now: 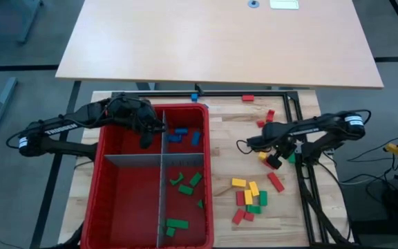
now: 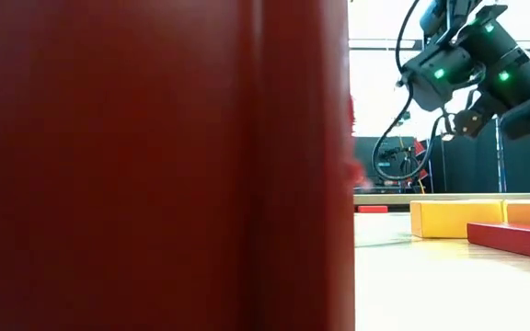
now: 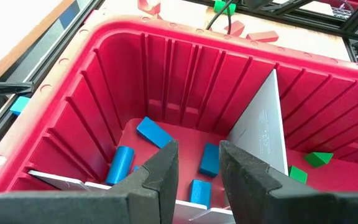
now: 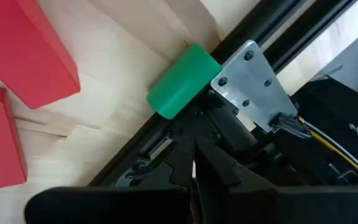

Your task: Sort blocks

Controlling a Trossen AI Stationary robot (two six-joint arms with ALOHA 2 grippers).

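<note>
A red bin (image 1: 103, 166) with grey dividers (image 1: 162, 207) holds blue blocks (image 1: 182, 135) in its far right compartment and green blocks (image 1: 185, 184) in its near right one. My left gripper (image 1: 146, 135) hangs open over the bin's far part, and blue blocks (image 3: 154, 132) lie below its fingers (image 3: 166, 168). Loose red, yellow and green blocks (image 1: 249, 195) lie on the table right of the bin. My right gripper (image 1: 275, 158) is shut low over the table's right side, beside a green block (image 4: 182, 81) that leans against a black frame rail (image 4: 272, 37).
The black frame rail (image 1: 299, 131) runs along the table's right side, close to my right gripper. A red block (image 1: 247, 98) and a blue block (image 1: 194, 96) lie at the far edge. In the low view the bin wall (image 2: 155, 165) blocks the left; a yellow block (image 2: 454, 218) lies near.
</note>
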